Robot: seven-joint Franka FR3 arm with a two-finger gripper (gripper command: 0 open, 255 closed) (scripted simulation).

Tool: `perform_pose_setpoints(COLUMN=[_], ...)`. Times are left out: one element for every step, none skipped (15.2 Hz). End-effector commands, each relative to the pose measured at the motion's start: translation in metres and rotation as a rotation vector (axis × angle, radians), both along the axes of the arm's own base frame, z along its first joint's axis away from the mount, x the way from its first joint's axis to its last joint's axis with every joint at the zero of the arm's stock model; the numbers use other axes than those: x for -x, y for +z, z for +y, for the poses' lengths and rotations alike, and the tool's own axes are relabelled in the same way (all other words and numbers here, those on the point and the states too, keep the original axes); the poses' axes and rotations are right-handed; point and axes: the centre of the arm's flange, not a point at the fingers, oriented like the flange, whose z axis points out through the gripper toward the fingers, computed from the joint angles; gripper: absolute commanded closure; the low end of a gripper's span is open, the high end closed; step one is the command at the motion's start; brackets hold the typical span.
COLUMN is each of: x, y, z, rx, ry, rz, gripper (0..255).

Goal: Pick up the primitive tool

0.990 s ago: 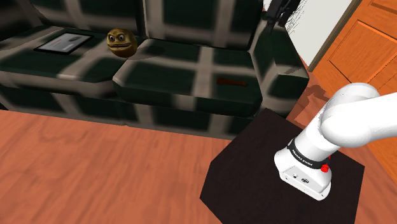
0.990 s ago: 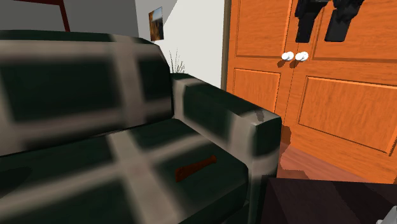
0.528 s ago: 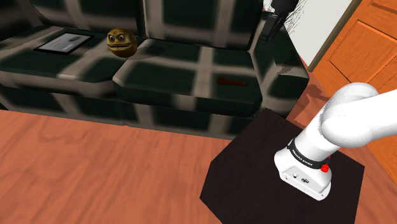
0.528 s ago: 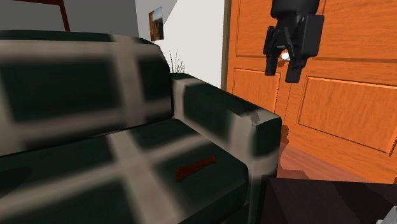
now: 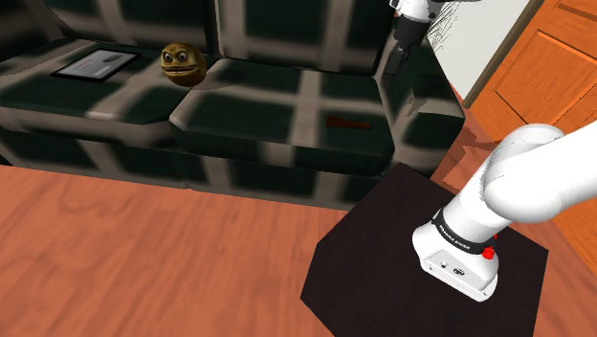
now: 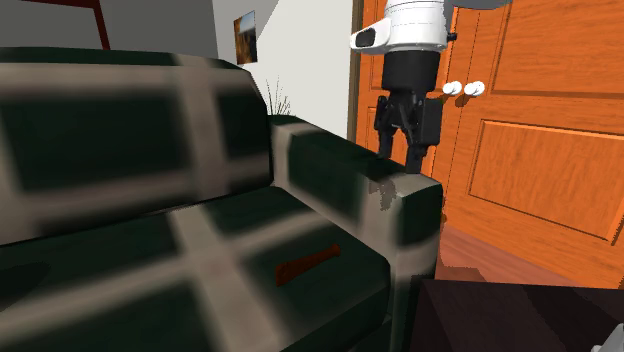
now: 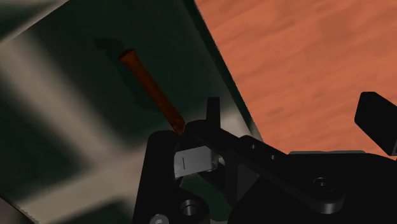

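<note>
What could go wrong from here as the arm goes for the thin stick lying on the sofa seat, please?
1. The open gripper hangs roughly over the sofa armrest, while the stick lies lower on the seat cushion. A straight descent would likely strike the armrest.
2. The stick is thin and lies flat, so the fingers may press into the cushion or close above it and miss.

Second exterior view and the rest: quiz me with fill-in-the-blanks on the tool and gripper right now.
The thin orange-brown stick tool lies flat on the dark checked sofa's ____ cushion.
The black two-finger gripper hangs above the sofa's ____.
Its fingers are ____, holding nothing.
Missing: seat; armrest; open.
</note>
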Motion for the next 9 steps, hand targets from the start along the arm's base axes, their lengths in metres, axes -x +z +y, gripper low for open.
perform_pose_setpoints(x=[-0.015, -0.021, -0.027, -0.033, -0.039, -0.046, -0.052, -0.059, -0.065], y=[-0.025, -0.035, -0.045, -0.056, -0.066, -0.076, -0.087, -0.097, -0.107], z=[-0.018, -0.025, -0.032, -0.038, -0.045, -0.051, -0.057, -0.064, -0.069], rx=[-0.006, -0.009, -0.013, -0.017, -0.02, -0.024, -0.028, -0.032, -0.035], ry=[0.04, 0.058, 0.077, 0.096, 0.115, 0.134, 0.152, 0.171, 0.19], rz=[0.001, 0.002, 0.003, 0.004, 0.005, 0.006, 0.007, 0.008, 0.009], gripper=[0, 0, 0, 0, 0, 0, 0, 0, 0])
